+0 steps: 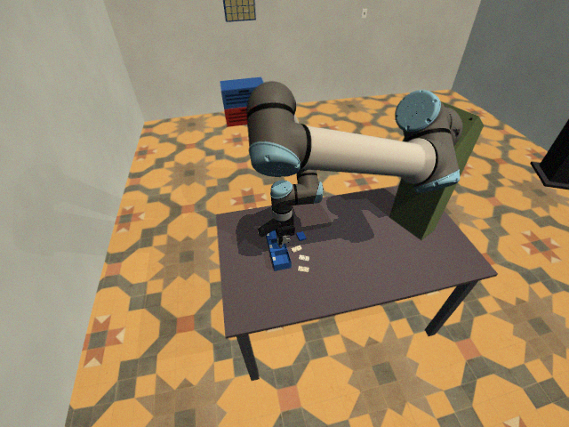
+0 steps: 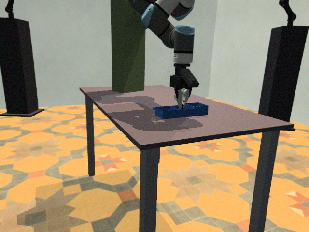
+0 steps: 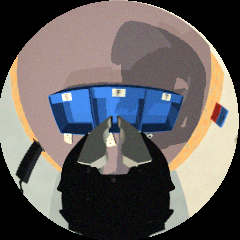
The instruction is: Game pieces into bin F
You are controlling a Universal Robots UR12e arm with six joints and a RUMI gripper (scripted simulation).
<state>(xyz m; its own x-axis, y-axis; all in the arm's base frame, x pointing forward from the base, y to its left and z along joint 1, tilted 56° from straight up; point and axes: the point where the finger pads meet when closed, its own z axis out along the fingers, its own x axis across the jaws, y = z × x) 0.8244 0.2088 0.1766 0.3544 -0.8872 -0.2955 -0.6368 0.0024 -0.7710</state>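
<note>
Wrist view: we look down past the gripper (image 3: 114,131) at a blue three-compartment bin strip (image 3: 116,108) lying on the dark table (image 3: 85,55). Small white labels on its far wall read S (image 3: 66,96), F (image 3: 118,92) and T (image 3: 166,96), so the compartment marked F is the middle one, directly ahead of the fingertips. The jaws are clenched to a narrow gap. A small pale piece shows between the two fingers, but we cannot tell whether it is pinched there or lies on the table below.

In the top view we see the game pieces as small cream tiles with dark markings. Three of them (image 1: 296,248) (image 1: 303,257) (image 1: 302,269) lie flat on the table (image 1: 367,276), just beside the strip's (image 1: 280,262) long side and apart from one another. A small blue block (image 1: 300,236) lies near the strip's far end. The compartments' contents are too small to make out from here.

In the exterior view the gripper (image 2: 182,106) points straight down over the middle of the strip (image 2: 174,113), its tips at about rim height. The strip stands upright on the table (image 2: 224,124).
</note>
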